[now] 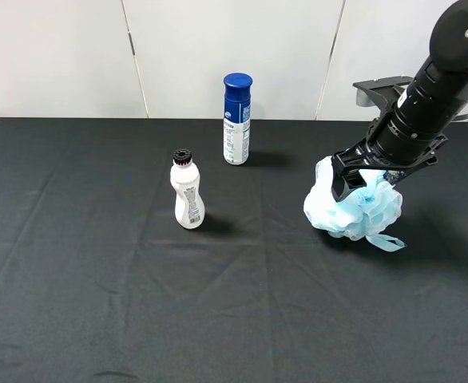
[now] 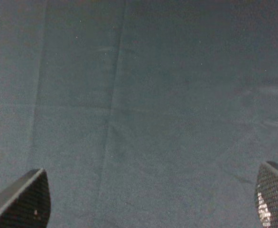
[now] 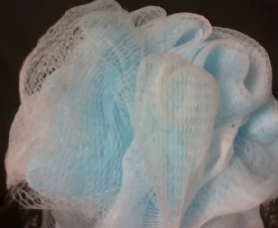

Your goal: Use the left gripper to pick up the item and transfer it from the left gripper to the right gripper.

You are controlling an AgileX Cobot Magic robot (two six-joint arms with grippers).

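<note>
Cloth (image 1: 98, 319), black and creased, covers the whole table, and the near half carries nothing that I can see.

On my left wrist feed, the left gripper (image 2: 148, 199) has its two fingers (image 2: 27, 199) spread wide at the edges of the frame, with only cloth between them and nothing held. That arm does not show in the high view.

Further in, left of centre, a white bottle (image 1: 188, 195) with a black cap stands upright.

At about the same depth on the right is the pouf (image 1: 354, 211), pale blue and white mesh. It looks to be sitting on the cloth, with a loop of its ribbon (image 1: 386, 239) trailing on the near right side. The right gripper (image 1: 367, 177) comes down on it from the far right, and its black fingers straddle the top of the mesh.

On my right wrist feed the pouf (image 3: 143, 128) fills almost the whole frame. I catch just a dark finger (image 3: 277, 209) at the corner, so the jaws stand wide apart around it. I cannot tell whether they press into the mesh.

Farthest back, near the table's far edge and well apart from the pouf, a blue-capped can (image 1: 236, 120) stands upright, just right of the bottle's line. The white wall (image 1: 58, 56) lies behind it.
</note>
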